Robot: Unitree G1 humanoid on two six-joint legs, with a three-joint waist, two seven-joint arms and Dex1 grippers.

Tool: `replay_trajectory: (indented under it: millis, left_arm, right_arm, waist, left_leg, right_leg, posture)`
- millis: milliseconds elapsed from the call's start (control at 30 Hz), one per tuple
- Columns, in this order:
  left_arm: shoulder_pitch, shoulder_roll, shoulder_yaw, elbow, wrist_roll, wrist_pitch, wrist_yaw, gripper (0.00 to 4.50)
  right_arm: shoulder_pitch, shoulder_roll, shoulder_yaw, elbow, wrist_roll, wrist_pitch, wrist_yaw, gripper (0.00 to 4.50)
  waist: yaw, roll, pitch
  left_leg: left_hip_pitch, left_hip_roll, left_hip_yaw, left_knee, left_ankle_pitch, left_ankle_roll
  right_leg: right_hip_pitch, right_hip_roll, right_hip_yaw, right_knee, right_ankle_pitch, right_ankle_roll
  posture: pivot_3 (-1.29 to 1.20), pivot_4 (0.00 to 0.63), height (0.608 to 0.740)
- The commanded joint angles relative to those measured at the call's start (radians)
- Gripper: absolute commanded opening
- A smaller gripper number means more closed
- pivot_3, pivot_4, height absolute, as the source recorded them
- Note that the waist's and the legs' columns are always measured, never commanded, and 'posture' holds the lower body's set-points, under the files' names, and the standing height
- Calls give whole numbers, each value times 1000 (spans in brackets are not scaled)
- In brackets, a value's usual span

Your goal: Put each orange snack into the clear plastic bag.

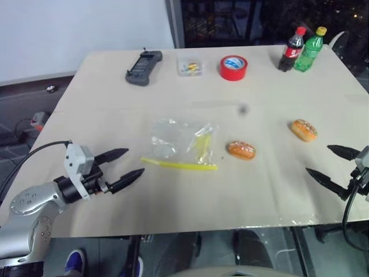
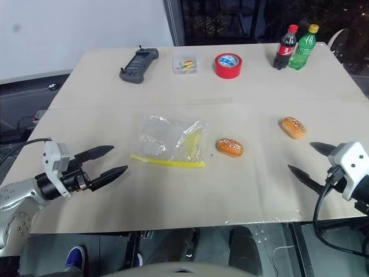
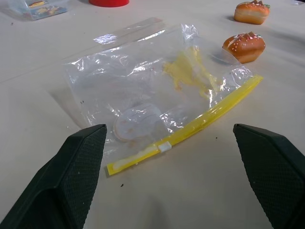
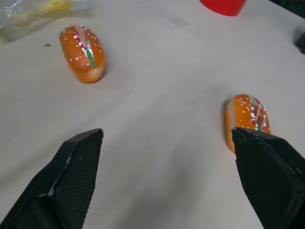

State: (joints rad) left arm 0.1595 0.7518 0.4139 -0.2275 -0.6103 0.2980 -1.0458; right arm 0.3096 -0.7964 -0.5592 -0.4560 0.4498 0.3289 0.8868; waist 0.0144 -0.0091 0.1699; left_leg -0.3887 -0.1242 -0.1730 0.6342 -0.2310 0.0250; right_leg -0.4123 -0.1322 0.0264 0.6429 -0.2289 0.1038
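Bottles (image 1: 302, 49) stand far across; left wrist view reveals bag's (image 3: 157, 90) slider.

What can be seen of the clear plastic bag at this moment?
The clear plastic bag lies flat on the tan table, crinkled and transparent, with a yellow seal strip along the mouth edge nearest the robot. Yellowish marks and a pale round patch show through it. Nothing grips it; both orange snacks lie on the table outside it, the nearer snack just beside it, not touching.

Lab or office: bare test table (image 1: 173, 196), handheld controller (image 1: 143, 67), floor cables (image 1: 23, 124).
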Motion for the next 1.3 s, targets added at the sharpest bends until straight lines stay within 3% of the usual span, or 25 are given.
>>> replay_trajectory:
  millis: [33,367,567,667,900,1100,1200,1300]
  left_arm:
    - [-22,-3,-18,-33,2,-4,11,4500]
    - [-101,-30,-54,-36,-20,76,121,4500]
    - [-240,3,-103,28,41,346,356,4500]
    - [-373,20,-146,158,14,454,322,4500]
    - [-683,34,-303,577,82,494,105,4500]
    - [-975,-16,-518,1067,224,451,-324,4500]
    - [-1058,2,-587,1152,193,570,-548,4500]
    - [-1052,33,-666,1127,121,632,-569,4500]
  right_arm:
    - [-16,3,2,-48,15,13,-23,4404]
    - [-101,26,99,-116,13,43,-95,4404]
    - [-179,25,254,-205,-27,68,-142,4404]
    - [-253,44,362,-220,6,69,-115,4404]
    - [-297,49,450,-243,14,63,-83,4404]
    - [-216,40,430,-299,-15,57,-101,4404]
    - [-167,38,410,-341,-20,66,-119,4404]
    - [-118,43,380,-376,-16,75,-137,4404]
  waist:
    - [0,0,0]
    - [0,0,0]
    - [-1,0,0]
    - [-2,0,0]
    - [-2,-2,1]
    - [0,-3,1]
    - [-9,-3,1]
    - [-31,-7,4]
  left_leg:
    - [0,0,0,0,0,0]
    - [0,1,0,0,0,0]
    - [0,1,-1,0,1,1]
    - [1,2,-1,0,1,1]
    - [0,3,-3,1,0,-1]
    - [-3,2,-1,3,2,-5]
    - [-4,1,0,4,2,-4]
    - [-5,2,-2,5,0,-2]
  right_leg:
    - [0,0,0,0,0,0]
    - [0,1,0,0,0,0]
    - [0,2,-1,0,0,0]
    - [0,4,0,0,0,0]
    - [0,7,-1,0,1,0]
    - [-1,8,-4,-1,1,-1]
    - [-1,9,-4,-1,1,0]
    - [-2,9,-4,0,1,0]
  posture:
    - [0,150,740]
    - [0,150,740]
    - [0,150,740]
    - [0,150,740]
    - [0,150,740]
    - [0,150,740]
    - [0,150,740]
    - [0,150,740]
